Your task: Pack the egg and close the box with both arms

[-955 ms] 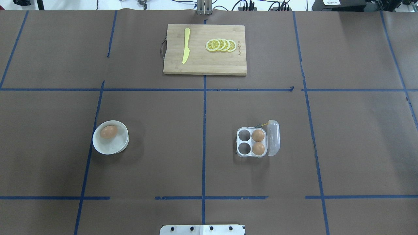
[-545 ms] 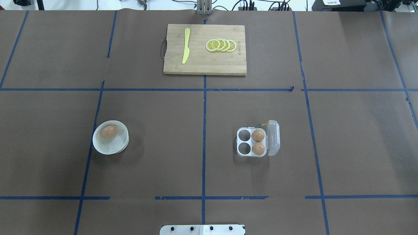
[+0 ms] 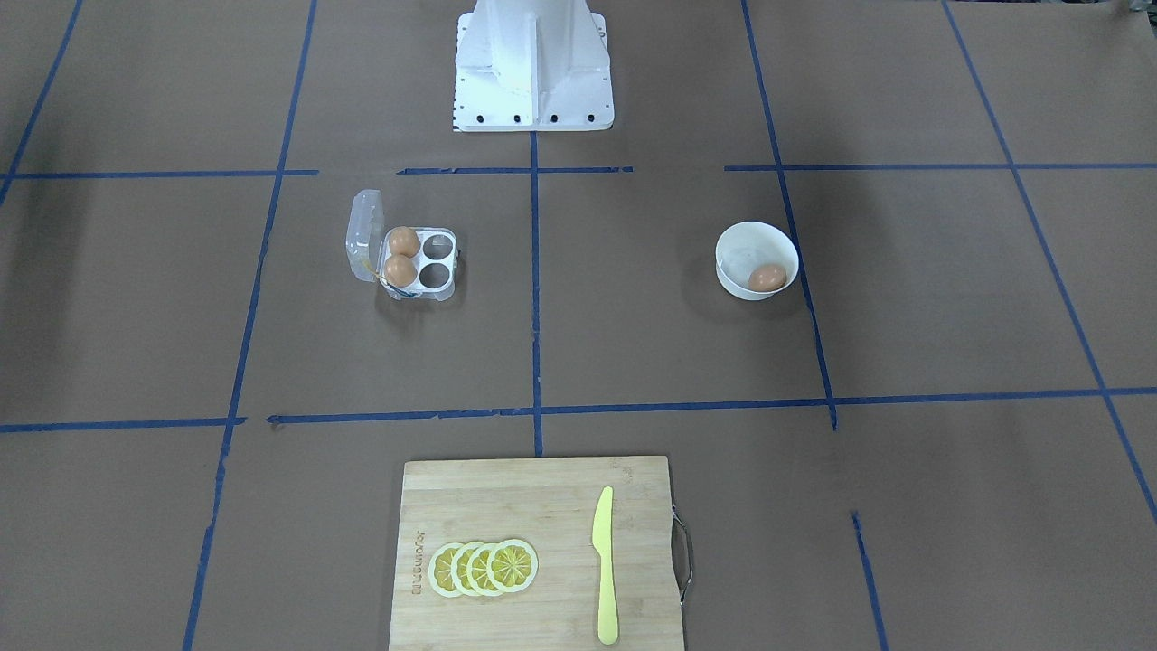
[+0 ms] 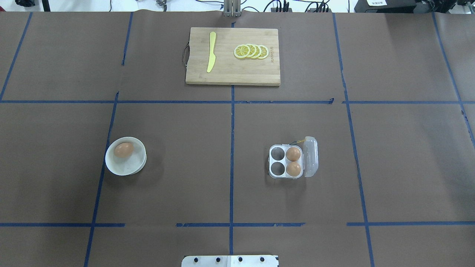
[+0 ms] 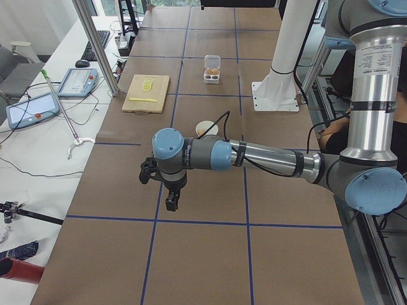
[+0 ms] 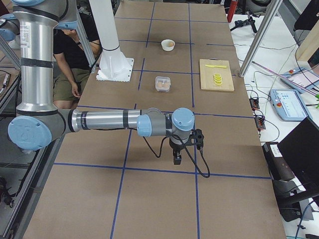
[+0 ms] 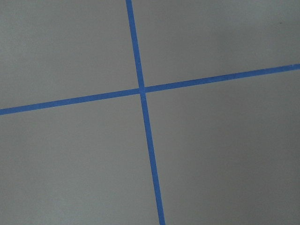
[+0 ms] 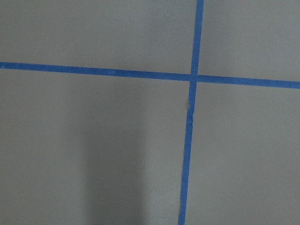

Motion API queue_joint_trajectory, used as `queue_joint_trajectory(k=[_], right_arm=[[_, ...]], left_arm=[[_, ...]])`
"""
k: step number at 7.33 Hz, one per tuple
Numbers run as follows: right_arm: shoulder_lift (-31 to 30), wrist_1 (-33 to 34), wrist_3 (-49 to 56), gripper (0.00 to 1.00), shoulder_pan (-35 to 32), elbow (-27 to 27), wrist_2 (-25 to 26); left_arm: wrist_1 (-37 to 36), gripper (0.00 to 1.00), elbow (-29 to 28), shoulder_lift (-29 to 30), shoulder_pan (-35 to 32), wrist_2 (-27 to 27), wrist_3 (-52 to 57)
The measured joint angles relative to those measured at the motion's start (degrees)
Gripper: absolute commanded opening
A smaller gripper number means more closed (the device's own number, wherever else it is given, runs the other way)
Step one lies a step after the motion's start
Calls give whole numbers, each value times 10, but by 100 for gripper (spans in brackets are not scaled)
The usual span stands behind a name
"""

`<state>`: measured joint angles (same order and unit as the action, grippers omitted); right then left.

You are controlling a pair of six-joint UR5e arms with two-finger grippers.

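Waiting in the bowl (image 4: 128, 167), the egg (image 4: 123, 150) is unpacked and the box (image 4: 285, 161) open. Left end effector (image 5: 170, 202) and right end effector (image 6: 177, 158) hang far off; apart or together, I cannot tell.

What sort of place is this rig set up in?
Probably a robotics lab, not a kitchen: the table is paper-covered and gridded with blue tape, and teach pendants lie on a side bench.

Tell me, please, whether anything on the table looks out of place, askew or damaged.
Nothing stands out. The box sits flat with its lid open, two eggs in its cells. The egg lies whole in the bowl; the knife and lemon slices lie neatly on the cutting board.
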<state>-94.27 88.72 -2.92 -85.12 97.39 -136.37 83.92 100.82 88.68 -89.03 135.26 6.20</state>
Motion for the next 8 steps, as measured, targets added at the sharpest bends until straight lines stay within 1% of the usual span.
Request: queue_joint_trajectory(k=[5, 7, 8], right_arm=[[-4, -1, -5, 100, 7, -1, -11], [-5, -1, -6, 100, 14, -5, -33], [-4, -6, -5, 100, 22, -10, -41]], left_arm=[[11, 100, 0, 1, 1, 0, 1], [42, 100, -1, 2, 2, 0, 3], [74, 100, -2, 0, 6, 0, 3]])
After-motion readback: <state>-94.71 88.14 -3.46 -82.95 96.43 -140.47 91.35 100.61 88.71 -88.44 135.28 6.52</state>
